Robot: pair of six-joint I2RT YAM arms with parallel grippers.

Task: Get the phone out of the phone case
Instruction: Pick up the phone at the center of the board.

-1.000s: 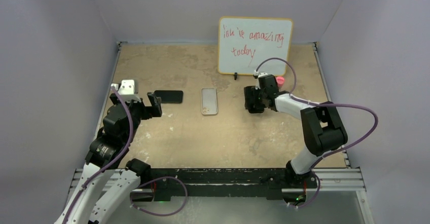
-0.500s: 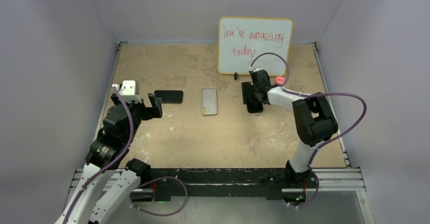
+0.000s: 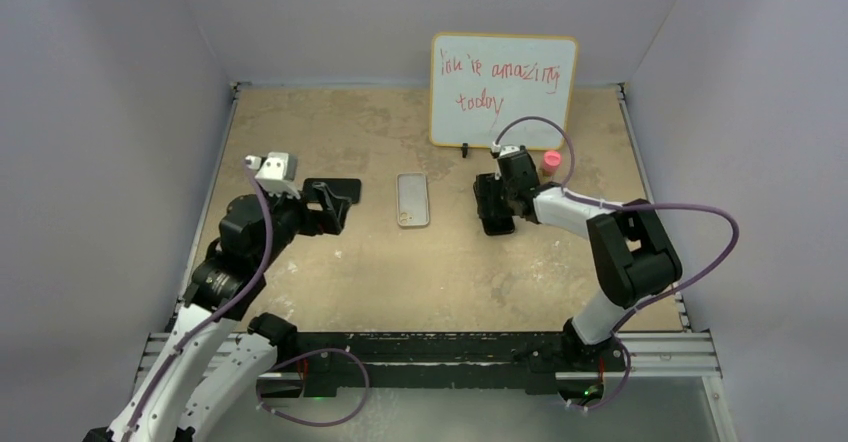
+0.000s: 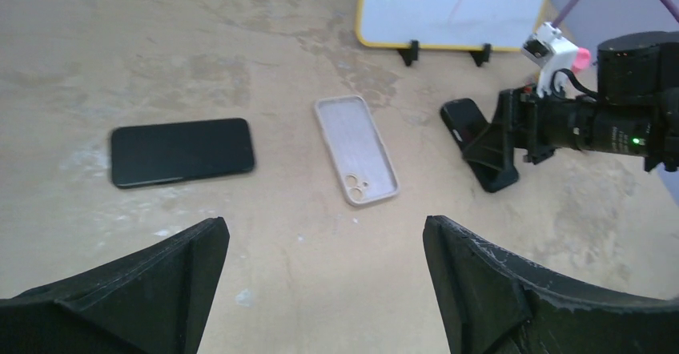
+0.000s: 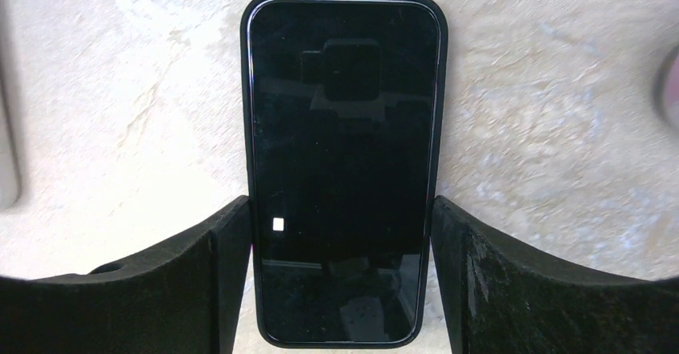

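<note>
Right pincer (image 5: 342, 218) grips black-cased phone (image 5: 344, 114) by its long edges, flat on bench (image 5: 520, 90). Left pincer (image 4: 324, 230) released, hovering near bare phone (image 4: 182, 151) and empty case (image 4: 356, 150).

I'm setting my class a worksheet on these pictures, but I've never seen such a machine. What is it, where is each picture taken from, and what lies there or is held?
These are two robot arms bolted to a table, each with a two-finger gripper. The wide picture looks down from above; the other two come from cameras on each wrist. On the table lie a black phone, an empty pale case and a cased phone; a whiteboard stands behind. The left gripper is open, empty. The right gripper has its fingers flanking the cased phone; whether they grip it is unclear.
</note>
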